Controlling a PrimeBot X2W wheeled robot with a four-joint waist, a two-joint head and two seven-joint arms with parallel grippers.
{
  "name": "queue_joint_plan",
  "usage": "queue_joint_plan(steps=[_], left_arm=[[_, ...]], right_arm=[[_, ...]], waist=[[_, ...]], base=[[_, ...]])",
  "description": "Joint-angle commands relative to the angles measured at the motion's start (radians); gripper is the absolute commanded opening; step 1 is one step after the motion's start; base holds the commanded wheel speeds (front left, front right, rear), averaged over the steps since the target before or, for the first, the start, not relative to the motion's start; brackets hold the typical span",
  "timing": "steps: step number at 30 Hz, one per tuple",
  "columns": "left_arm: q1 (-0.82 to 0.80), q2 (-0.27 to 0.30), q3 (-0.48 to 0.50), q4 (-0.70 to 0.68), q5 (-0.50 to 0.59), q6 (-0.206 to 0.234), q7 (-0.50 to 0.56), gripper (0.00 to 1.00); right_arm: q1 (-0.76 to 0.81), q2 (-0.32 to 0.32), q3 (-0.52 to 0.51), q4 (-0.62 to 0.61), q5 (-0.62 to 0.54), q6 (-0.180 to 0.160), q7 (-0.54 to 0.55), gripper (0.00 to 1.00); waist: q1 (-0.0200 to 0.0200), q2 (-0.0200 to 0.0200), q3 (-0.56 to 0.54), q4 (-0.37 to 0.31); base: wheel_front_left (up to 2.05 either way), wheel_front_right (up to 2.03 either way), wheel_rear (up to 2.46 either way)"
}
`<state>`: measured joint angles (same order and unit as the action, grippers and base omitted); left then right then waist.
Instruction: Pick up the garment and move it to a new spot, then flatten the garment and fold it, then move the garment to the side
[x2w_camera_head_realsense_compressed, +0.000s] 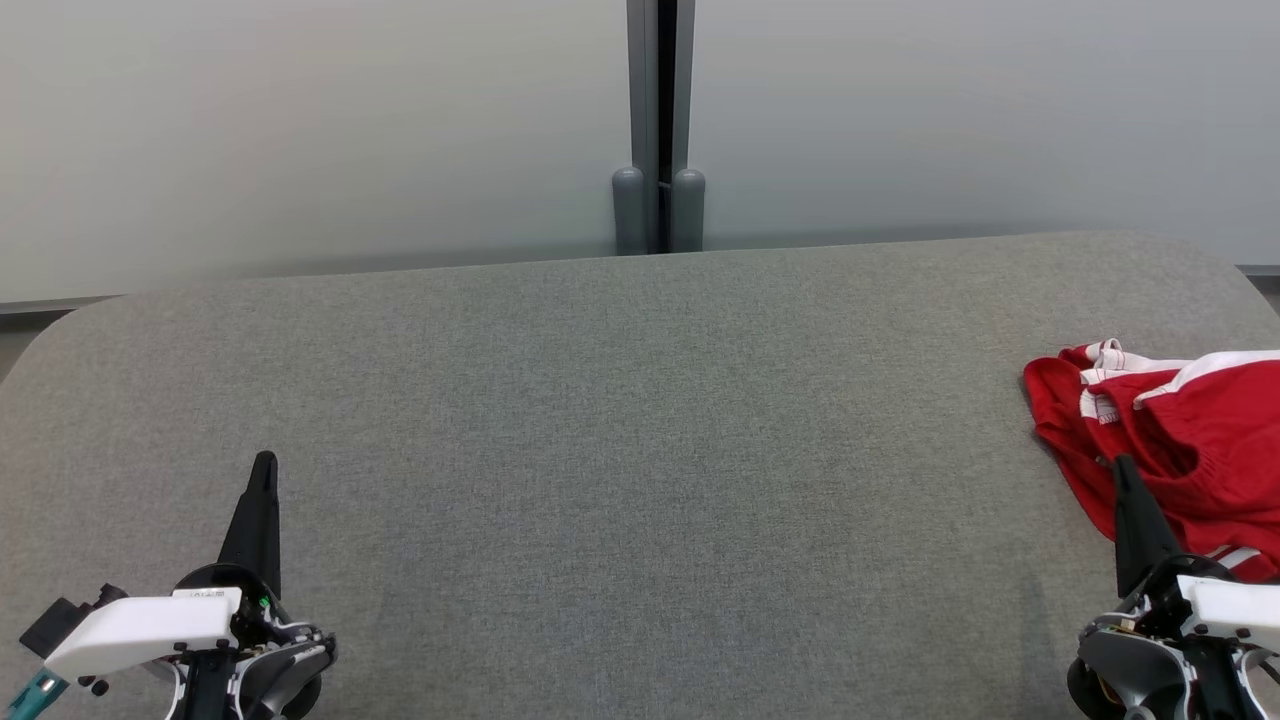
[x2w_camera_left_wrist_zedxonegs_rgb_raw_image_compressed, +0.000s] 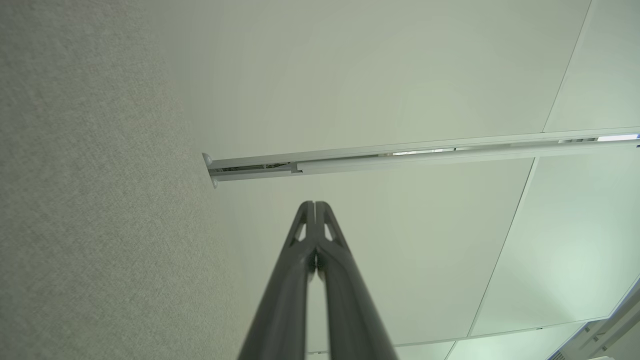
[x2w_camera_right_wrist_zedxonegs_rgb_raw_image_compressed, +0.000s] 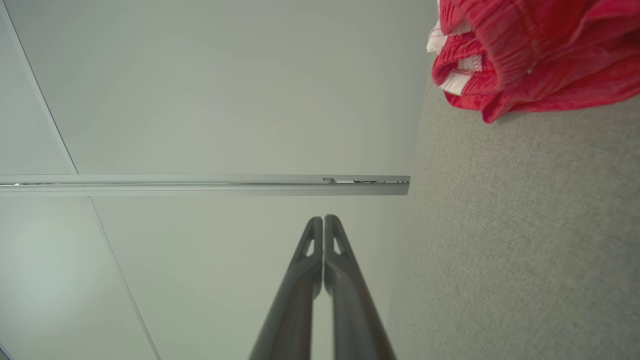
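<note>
The garment (x2w_camera_head_realsense_compressed: 1190, 450), red with white trim, is seen crumpled at the right edge of the table (x2w_camera_head_realsense_compressed: 640, 450), about midway between near and far, and is partly cut off by the head view's border. The table is covered in grey fabric and is backed by a pale wall (x2w_camera_head_realsense_compressed: 300, 130) with a grey post (x2w_camera_head_realsense_compressed: 658, 120) at its middle.

The left gripper (x2w_camera_head_realsense_compressed: 264, 465) is held over the near left of the table, well apart from the garment. Its jaws are pressed fully together and nothing is gripped, as is confirmed in the left wrist view (x2w_camera_left_wrist_zedxonegs_rgb_raw_image_compressed: 315, 205).

The right gripper (x2w_camera_head_realsense_compressed: 1122, 468) is held at the near right, its dark tip overlapping the garment's near left edge in the head view. In the right wrist view (x2w_camera_right_wrist_zedxonegs_rgb_raw_image_compressed: 324, 220) its jaws are seen closed tight on nothing, and the garment (x2w_camera_right_wrist_zedxonegs_rgb_raw_image_compressed: 525, 50) lies off to one side, clear of the tips.
</note>
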<state>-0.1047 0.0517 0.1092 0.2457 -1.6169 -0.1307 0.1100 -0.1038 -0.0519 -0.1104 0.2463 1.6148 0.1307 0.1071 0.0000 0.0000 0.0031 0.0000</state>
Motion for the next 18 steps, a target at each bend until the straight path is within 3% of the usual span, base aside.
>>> queue_joint_plan(steps=[1,18], left_arm=[[-0.009,0.002,0.004,0.002,0.000,-0.004,0.002,0.00],[-0.009,0.001,0.005,0.002,0.002,-0.004,0.003,0.00]], right_arm=[[-0.011,-0.002,-0.001,0.002,0.002,0.000,0.006,0.00],[-0.011,-0.001,-0.002,0.002,0.000,0.000,0.007,0.00]], waist=[[0.0000,0.0000,0.000,0.000],[0.0000,0.0000,0.000,0.000]], base=[[0.00,0.00,0.00],[0.00,0.00,0.00]])
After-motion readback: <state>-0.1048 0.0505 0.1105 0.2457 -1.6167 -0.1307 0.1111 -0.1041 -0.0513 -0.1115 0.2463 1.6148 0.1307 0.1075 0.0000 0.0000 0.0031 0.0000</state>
